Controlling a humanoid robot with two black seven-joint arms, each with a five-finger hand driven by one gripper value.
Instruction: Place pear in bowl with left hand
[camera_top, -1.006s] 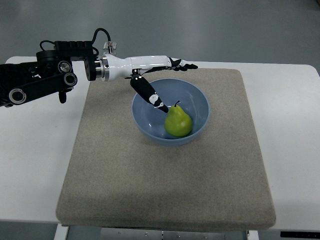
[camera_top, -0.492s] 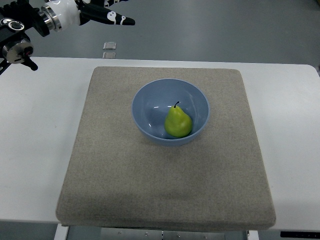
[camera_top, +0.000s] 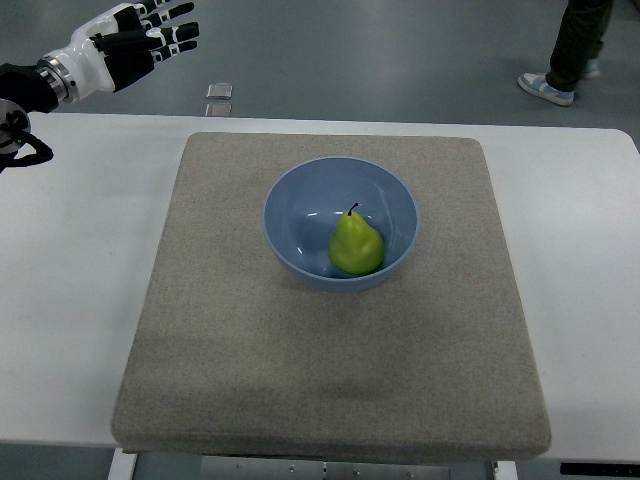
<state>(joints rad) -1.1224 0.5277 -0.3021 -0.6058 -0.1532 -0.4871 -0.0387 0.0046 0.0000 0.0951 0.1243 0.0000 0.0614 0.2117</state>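
A green pear (camera_top: 357, 245) with a dark stem lies inside the blue bowl (camera_top: 300, 205), toward its front right. The bowl stands near the middle of a grey mat (camera_top: 230, 340). My left hand (camera_top: 150, 35) is at the top left corner, high and far from the bowl, beyond the table's back edge. Its fingers (camera_top: 180, 30) are spread and it holds nothing. The right arm does not show.
The mat lies on a white table (camera_top: 80, 290). A person's leg and shoe (camera_top: 560, 75) show on the floor at the top right. A small light object (camera_top: 220, 91) lies on the floor behind the table.
My left hand has left the bowl, risen and pulled back to the top left corner, with its fingers now spread. The pear stays in the bowl. A person's leg has come into view.
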